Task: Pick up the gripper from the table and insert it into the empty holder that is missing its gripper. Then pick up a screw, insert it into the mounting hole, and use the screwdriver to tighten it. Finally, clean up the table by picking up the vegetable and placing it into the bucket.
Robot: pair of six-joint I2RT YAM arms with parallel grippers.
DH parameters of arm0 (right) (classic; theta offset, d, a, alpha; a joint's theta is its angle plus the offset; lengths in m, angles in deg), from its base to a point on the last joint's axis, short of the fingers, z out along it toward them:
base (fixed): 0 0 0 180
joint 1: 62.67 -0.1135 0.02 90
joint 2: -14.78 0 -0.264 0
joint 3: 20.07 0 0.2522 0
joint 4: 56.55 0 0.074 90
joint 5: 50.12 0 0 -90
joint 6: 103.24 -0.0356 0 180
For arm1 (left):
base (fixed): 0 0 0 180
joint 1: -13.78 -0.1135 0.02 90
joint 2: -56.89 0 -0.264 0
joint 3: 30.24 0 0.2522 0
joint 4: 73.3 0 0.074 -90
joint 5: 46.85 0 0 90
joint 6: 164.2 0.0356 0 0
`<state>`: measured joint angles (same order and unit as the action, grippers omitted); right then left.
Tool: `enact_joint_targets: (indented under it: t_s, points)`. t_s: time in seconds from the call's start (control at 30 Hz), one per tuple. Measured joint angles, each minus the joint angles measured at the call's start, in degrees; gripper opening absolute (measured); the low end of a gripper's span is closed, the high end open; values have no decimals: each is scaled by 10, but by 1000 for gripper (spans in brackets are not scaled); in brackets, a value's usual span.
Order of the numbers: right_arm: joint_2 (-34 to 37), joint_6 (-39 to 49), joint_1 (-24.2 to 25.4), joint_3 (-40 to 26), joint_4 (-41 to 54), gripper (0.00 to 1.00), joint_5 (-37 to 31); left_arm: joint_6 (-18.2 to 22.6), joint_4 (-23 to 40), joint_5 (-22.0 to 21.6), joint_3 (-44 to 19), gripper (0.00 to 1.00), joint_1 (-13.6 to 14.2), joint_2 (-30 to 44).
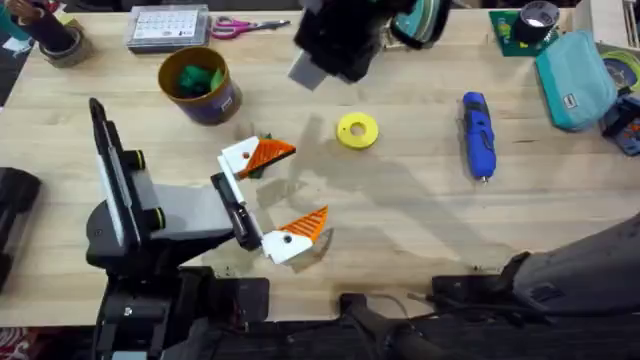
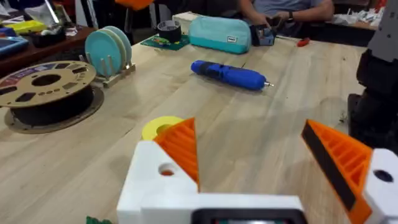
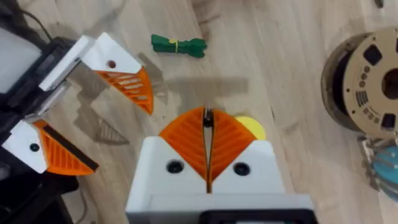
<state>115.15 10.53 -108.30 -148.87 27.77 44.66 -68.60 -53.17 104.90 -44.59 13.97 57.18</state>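
My left gripper (image 1: 285,195) is held open above the table, both white fingers carrying orange ribbed tips. The far finger's white holder (image 1: 240,157) (image 3: 109,56) has the orange gripper (image 1: 272,152) (image 3: 134,87) seated in it, with a small hole showing in the white block. The dark green vegetable (image 3: 178,45) lies just beyond that finger. My right arm (image 1: 340,40) hangs high above, its gripper (image 3: 208,121) shut on a small dark thing, seemingly a screw. The blue screwdriver (image 1: 477,133) (image 2: 229,74) lies to the right. The bucket (image 1: 200,85) stands at the back left.
A yellow disc (image 1: 357,131) (image 2: 163,126) lies mid-table, below my right gripper. A brown filament spool (image 2: 46,90) (image 3: 367,74), a teal pouch (image 1: 575,75), a compartment box (image 1: 168,25) and scissors (image 1: 245,26) line the back. Brighter green lumps fill the bucket.
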Motion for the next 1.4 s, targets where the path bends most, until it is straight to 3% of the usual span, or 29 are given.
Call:
enact_joint_targets:
  t_s: [1.1,1.4]
  points:
    - [17,114,-67,-1,1,7,50,0,0,0,0,990,0,0]
    - [17,127,-72,-43,14,7,50,0,0,0,0,990,0,0]
